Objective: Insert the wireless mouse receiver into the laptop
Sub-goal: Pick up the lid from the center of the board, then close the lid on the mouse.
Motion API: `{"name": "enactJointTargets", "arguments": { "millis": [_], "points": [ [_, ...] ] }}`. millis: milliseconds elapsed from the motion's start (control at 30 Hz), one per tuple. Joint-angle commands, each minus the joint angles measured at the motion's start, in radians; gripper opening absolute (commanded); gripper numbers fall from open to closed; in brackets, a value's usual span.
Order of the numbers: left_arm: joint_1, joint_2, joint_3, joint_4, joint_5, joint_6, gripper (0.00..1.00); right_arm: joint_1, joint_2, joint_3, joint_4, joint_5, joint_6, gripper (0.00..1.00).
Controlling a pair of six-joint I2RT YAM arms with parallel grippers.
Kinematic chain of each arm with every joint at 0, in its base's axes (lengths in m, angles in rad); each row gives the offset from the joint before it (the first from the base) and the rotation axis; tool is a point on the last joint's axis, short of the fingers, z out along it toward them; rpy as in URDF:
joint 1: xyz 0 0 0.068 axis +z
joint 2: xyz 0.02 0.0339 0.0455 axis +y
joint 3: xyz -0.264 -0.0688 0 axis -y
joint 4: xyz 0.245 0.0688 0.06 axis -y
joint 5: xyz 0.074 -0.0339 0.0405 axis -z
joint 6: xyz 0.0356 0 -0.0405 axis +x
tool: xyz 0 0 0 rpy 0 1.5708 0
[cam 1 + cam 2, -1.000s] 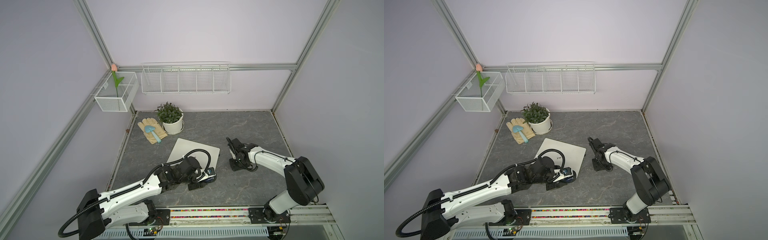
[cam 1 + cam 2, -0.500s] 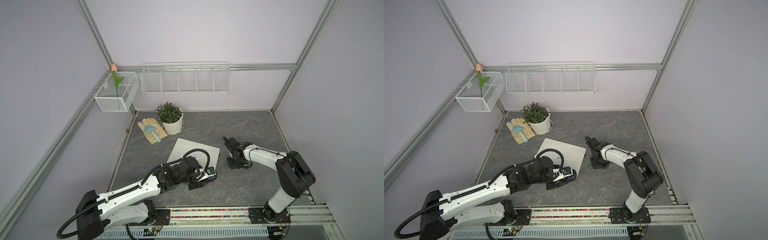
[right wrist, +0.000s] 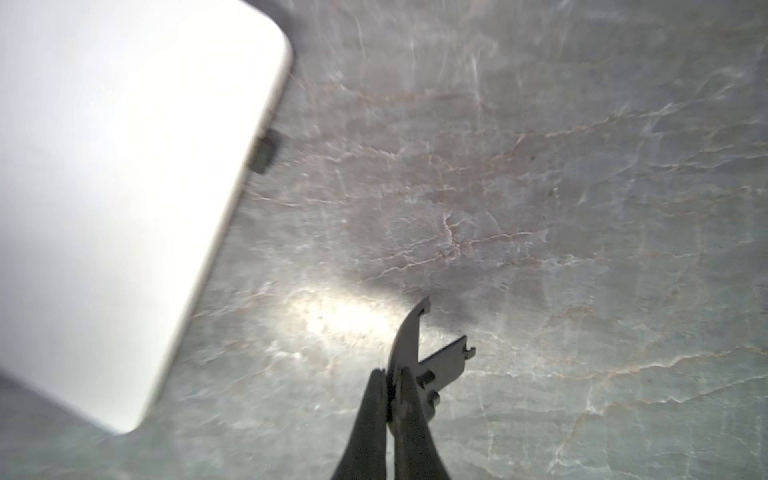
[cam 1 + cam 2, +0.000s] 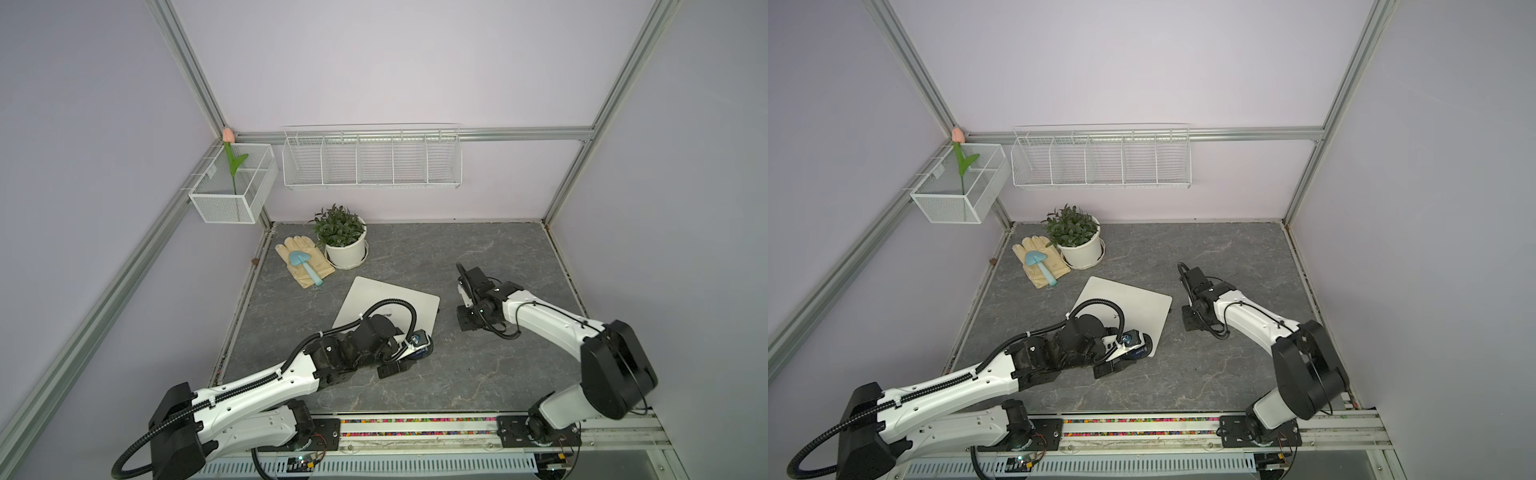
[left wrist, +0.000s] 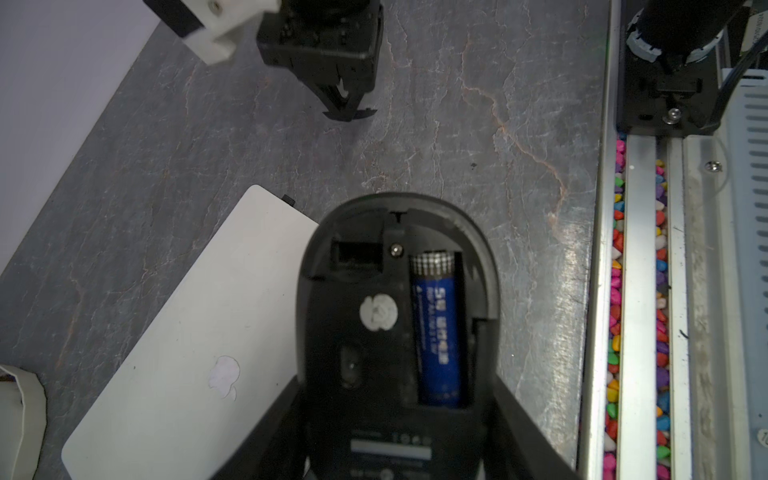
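The silver-white laptop [image 4: 376, 297] [image 4: 1136, 305] lies shut on the grey tabletop. A tiny dark stub, the wireless mouse receiver [image 5: 289, 200] [image 3: 266, 151], sticks out of the laptop's [image 5: 166, 353] [image 3: 104, 208] side edge near a corner. My left gripper [image 5: 397, 378] [image 4: 415, 351] is shut on the black mouse [image 5: 395, 266], which is turned belly-up over the laptop's near corner, its bay uncovered with a blue battery [image 5: 438, 328] showing. My right gripper [image 3: 390, 376] [image 4: 467, 322] [image 4: 1192, 320] is shut on a thin curved black piece [image 3: 415, 345] [image 5: 349, 114], low over the tabletop right of the laptop.
A potted plant [image 4: 343, 239], tan gloves [image 4: 303, 259] and a blue trowel [image 4: 305, 266] sit at the back left. Wire baskets [image 4: 372, 158] hang on the back wall. A rail with coloured pebbles [image 5: 615, 291] runs along the front edge.
My right gripper has closed on the thin black piece, and its arm has shifted slightly. The left arm and the mouse have stayed put.
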Motion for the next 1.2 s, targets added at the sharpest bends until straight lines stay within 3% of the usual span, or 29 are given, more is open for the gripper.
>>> {"name": "enactJointTargets", "arguments": {
  "millis": [0,133,267,433,600,800,1167],
  "points": [
    [0.005,-0.014,-0.026,0.107,-0.048,-0.058,0.2,-0.092,-0.132,0.007,0.039,-0.292,0.044,0.07],
    [0.007,0.012,-0.042,0.168,-0.048,-0.091,0.2,-0.179,-0.206,-0.011,0.06,-0.62,0.067,0.07],
    [0.016,0.04,-0.045,0.214,-0.05,-0.121,0.19,-0.203,-0.245,-0.05,0.084,-0.833,0.089,0.07],
    [0.054,0.059,-0.042,0.246,-0.048,-0.169,0.2,-0.205,-0.329,-0.139,0.237,-1.049,0.221,0.07],
    [0.094,0.049,-0.045,0.267,-0.023,-0.184,0.2,-0.201,-0.368,-0.165,0.33,-1.144,0.318,0.07],
    [0.099,0.074,-0.023,0.247,-0.003,-0.176,0.2,-0.138,-0.338,-0.226,0.68,-1.193,0.559,0.07],
    [0.1,0.061,-0.018,0.247,0.018,-0.175,0.2,-0.067,-0.202,-0.245,0.853,-1.177,0.627,0.07]
  ]
}}
